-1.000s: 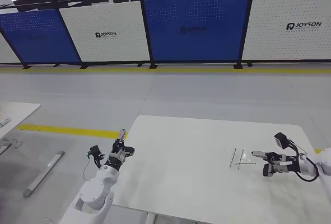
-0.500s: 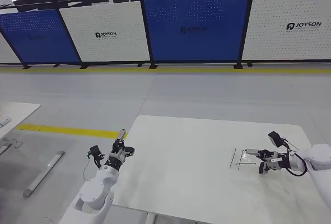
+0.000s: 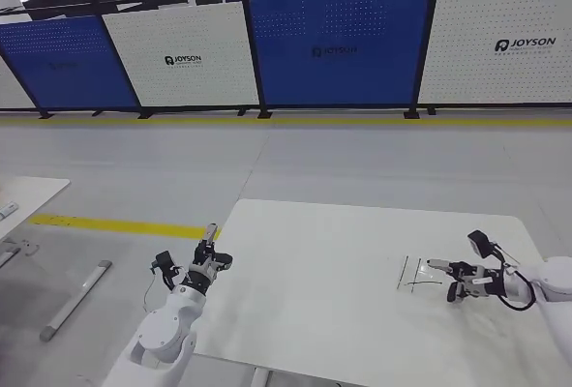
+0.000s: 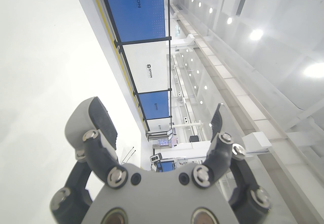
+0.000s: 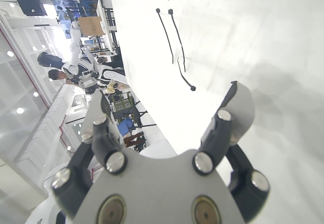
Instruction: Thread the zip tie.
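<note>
Since it looks light, thin and springy, the nearest black zip tie (image 5: pixel 188 84) likely wants pinching at its stiff head. It lies flat at 3 o'clock on the table (image 3: pixel 315 242), beside the right gripper (image 5: pixel 167 92) — spread wide, empty.

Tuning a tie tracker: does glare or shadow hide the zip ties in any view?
Right wrist view: the black zip ties stand out on the bright white table, no shadow covering them. Top view: thin but distinct dark lines. Left wrist view: ceiling lamps flare, the table washes out to white, the ties tiny.
</note>
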Controlling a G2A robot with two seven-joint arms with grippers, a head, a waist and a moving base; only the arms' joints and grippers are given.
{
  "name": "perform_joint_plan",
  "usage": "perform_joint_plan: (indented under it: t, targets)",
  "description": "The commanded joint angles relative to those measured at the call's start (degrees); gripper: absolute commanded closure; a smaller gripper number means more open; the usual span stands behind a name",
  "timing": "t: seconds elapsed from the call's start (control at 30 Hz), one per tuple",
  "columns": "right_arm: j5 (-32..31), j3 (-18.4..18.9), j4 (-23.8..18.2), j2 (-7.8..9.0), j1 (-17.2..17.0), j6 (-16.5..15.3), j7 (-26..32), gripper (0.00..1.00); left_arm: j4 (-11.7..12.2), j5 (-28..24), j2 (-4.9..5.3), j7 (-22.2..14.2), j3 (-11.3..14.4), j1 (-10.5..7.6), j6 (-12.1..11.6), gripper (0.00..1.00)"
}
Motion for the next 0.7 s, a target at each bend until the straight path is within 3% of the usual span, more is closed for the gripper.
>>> perform_joint_plan:
  t: [0.0,0.03,0.33,0.67]
  targets:
    - [0.1,0.4,-0.4,0.26,-0.4,0.1,0.1,0.52,0.0,0.0,0.0,0.0,0.0,0.0,0.0,0.0]
    - [0.3,0.7,-0.5,0.41,-0.7,0.2,0.2,0.57,0.0,0.0,0.0,0.0,0.0,0.0,0.0,0.0]
    - [-0.1,0.8,-0.9,0.73,-1.1,2.4,0.0,0.59,0.0,0.0,0.0,0.0,0.0,0.0,0.0,0.0]
    - [0.2,0.1,1.3,0.42,-0.5,2.6,-0.6,0.62,0.0,0.0,0.0,0.0,0.0,0.0,0.0,0.0]
